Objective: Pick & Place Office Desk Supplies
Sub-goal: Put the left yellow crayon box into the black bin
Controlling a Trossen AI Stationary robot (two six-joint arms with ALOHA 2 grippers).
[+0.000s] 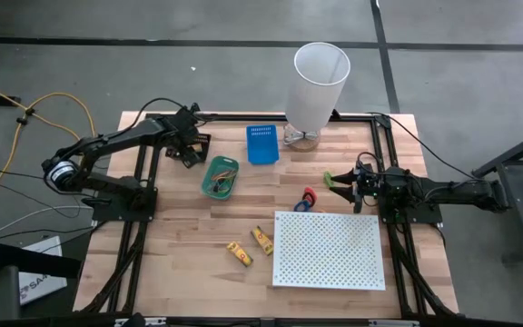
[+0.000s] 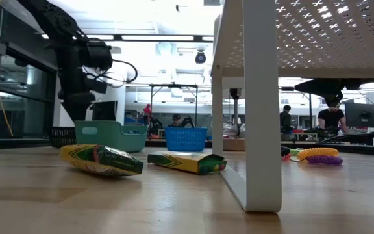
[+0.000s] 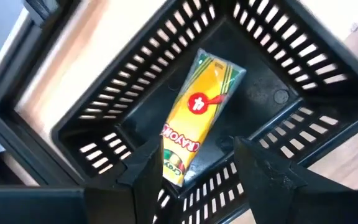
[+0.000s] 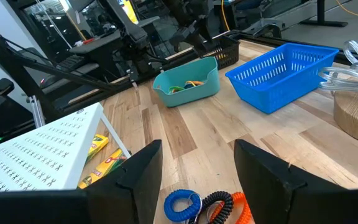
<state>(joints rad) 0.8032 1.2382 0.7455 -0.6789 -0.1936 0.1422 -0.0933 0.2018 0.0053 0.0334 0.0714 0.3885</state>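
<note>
While the left gripper (image 3: 194,177) hangs over the black slotted basket (image 1: 192,145) at the table's far left, its fingers stand apart and hold nothing; a yellow crayon pack (image 3: 196,118) lies flat and diagonal on the basket floor, directly below them. Judged from this, the drop is done and the step in hand is clearing out. A clean exit calls for a straight lift, since the pack's near end sits between the fingertips and a sideways sweep could drag it or catch the basket wall.

Right gripper (image 1: 341,180) waits at the table's right side, fingers spread and empty, with blue and orange coiled loops (image 4: 204,206) on the wood just ahead of it.

Two more crayon packs (image 1: 250,246) lie on the table just left of the white perforated board (image 1: 328,250). Rubber bands sit in the green bin (image 1: 220,175). Blue basket (image 1: 261,143) stands beside the tall white lamp (image 1: 316,82).
</note>
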